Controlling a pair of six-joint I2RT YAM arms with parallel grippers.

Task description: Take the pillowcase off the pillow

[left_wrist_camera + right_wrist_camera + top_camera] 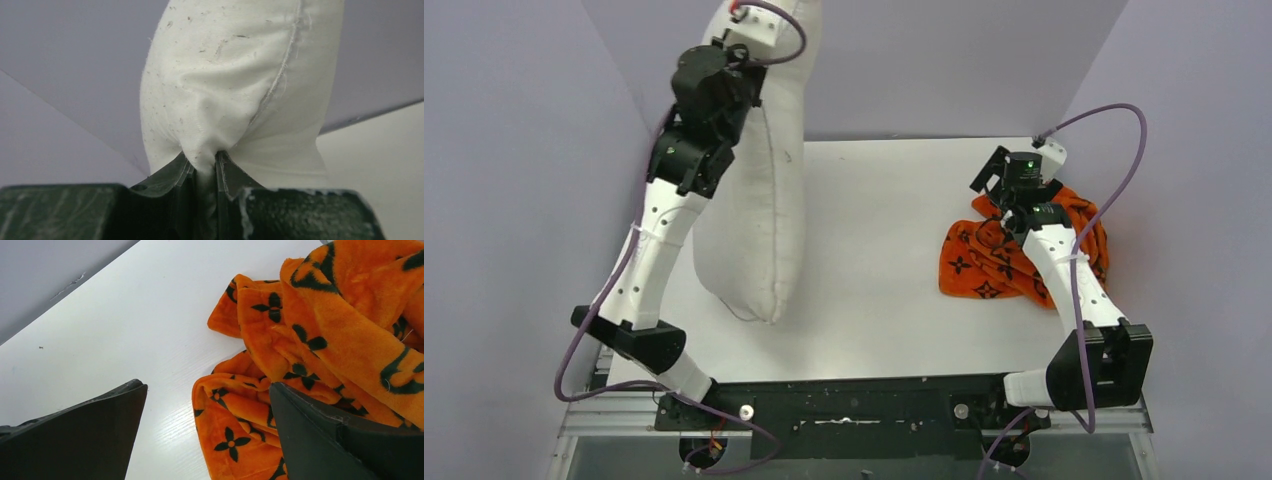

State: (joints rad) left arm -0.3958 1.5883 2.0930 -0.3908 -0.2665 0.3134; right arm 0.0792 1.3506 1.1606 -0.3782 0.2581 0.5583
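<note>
The white pillow (759,200) hangs upright at the left, bare, its lower corner touching the table. My left gripper (749,35) is raised high and shut on the pillow's side; in the left wrist view the white fabric (225,85) is pinched between the jaws of that gripper (205,167). The orange pillowcase (984,262) with black motifs lies crumpled on the table at the right, off the pillow. My right gripper (1004,205) hovers just over it, open and empty; in the right wrist view the gripper (207,390) stands wide above the orange folds (320,320).
The white table (884,230) is walled by grey panels on the left, back and right. The black mounting rail (844,405) with both arm bases runs along the near edge.
</note>
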